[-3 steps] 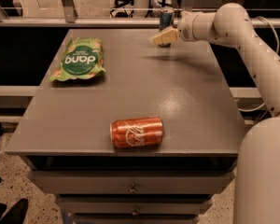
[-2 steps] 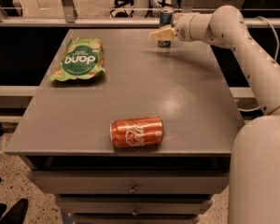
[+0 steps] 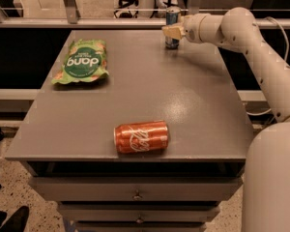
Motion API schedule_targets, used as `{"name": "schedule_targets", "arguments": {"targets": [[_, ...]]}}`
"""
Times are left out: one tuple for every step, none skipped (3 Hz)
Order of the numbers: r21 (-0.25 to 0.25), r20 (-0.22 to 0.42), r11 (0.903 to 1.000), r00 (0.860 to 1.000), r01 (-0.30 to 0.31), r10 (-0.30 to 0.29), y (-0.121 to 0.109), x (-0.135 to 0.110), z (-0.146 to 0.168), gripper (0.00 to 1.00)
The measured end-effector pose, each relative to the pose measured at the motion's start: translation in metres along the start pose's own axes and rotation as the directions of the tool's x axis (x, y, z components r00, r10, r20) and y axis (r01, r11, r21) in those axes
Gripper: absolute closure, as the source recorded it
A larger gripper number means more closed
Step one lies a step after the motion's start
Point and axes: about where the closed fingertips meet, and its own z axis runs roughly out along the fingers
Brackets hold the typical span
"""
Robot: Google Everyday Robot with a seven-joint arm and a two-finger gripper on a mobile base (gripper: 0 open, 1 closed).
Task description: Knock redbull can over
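Note:
The redbull can (image 3: 172, 17), slim, blue and silver, stands upright at the far edge of the grey table (image 3: 135, 95), right of centre. My gripper (image 3: 172, 32) reaches in from the right and sits right in front of the can's middle, covering part of it. The white arm (image 3: 251, 37) runs back to the right and down to my base.
An orange-red soda can (image 3: 141, 137) lies on its side near the table's front edge. A green snack bag (image 3: 81, 62) lies flat at the left. Drawers (image 3: 135, 195) are below the table front. A rail and chair legs stand behind the table.
My gripper has moved a little farther back at the redbull can. The can now shows above the gripper, still upright.

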Motion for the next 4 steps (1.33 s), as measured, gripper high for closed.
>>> {"name": "schedule_targets", "arguments": {"targets": [[-0.044, 0.032, 0.9989, 0.999, -0.016, 0.017, 0.01, -0.015, -0.018, 0.92], [-0.116, 0.05, 0.9929, 0.998, -0.026, 0.032, 0.023, -0.032, -0.045, 1.0], [-0.229, 0.005, 0.9731, 1.0, 0.024, -0.024, 0.046, -0.043, -0.079, 1.0], [-0.323, -0.053, 0.9399, 0.989, 0.112, -0.136, 0.063, -0.047, -0.109, 1.0]]}}
